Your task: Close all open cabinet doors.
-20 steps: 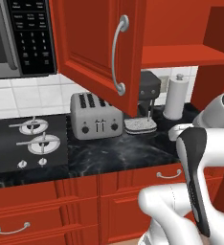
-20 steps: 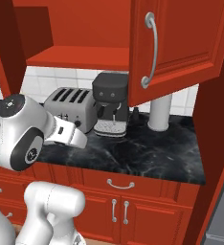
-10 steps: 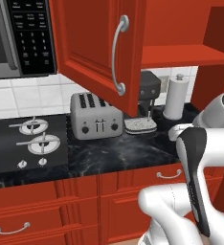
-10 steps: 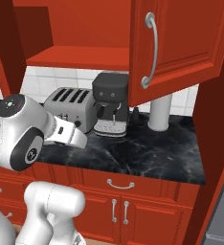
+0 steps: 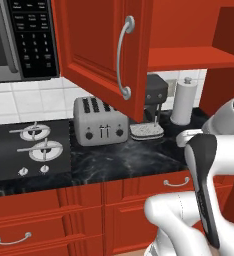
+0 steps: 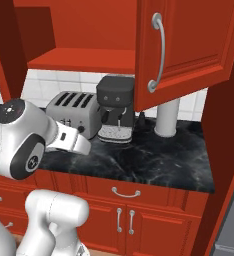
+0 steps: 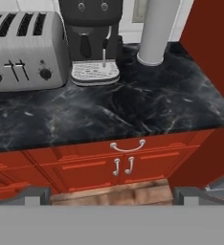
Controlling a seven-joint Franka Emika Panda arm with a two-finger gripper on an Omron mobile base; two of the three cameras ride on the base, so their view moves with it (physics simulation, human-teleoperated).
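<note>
Above the black marble counter (image 7: 133, 110), the upper cabinet door (image 5: 101, 55) is seen swung wide open, its silver bar handle (image 5: 123, 57) facing outward over the toaster (image 5: 99, 121) and coffee machine (image 6: 116, 107). The gripper (image 7: 112, 195) is held above counter height, in front of the counter, jaws spread wide and nothing grasped.

On the counter (image 7: 133, 110) the toaster (image 5: 100, 121) stands left of the coffee machine (image 6: 115, 107), the paper towel roll (image 5: 183, 101) to its right; an open cabinet door (image 5: 101, 52) hangs above them
</note>
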